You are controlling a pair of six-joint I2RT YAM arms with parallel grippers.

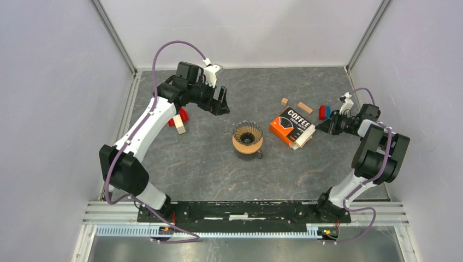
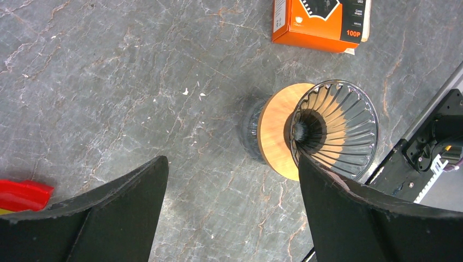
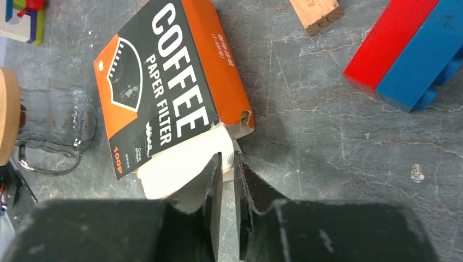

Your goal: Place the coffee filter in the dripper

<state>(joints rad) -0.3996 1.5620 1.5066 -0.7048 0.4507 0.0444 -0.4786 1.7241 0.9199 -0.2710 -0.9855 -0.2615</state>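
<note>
The dripper (image 1: 247, 135), a dark ribbed see-through cone, sits on a tan disc (image 2: 275, 131) over a glass cup at the table's middle. In the left wrist view the dripper (image 2: 336, 128) lies just past my right-hand finger. My left gripper (image 1: 221, 103) (image 2: 232, 161) hovers open and empty, left of and behind it. White coffee filters (image 3: 180, 164) (image 1: 303, 143) stick out of the orange COFFEE box (image 3: 164, 82) (image 1: 289, 124). My right gripper (image 3: 228, 155) (image 1: 322, 126) has its tips at the edge of that filter stack, jaws a narrow slit apart. Whether they pinch paper is unclear.
A red and blue block (image 3: 409, 54) (image 1: 324, 112) and a wooden block (image 3: 316, 11) lie behind the right gripper. Another red block (image 1: 183, 115) (image 2: 24, 195) lies by the left arm. The glass cup (image 3: 54, 123) stands left of the box.
</note>
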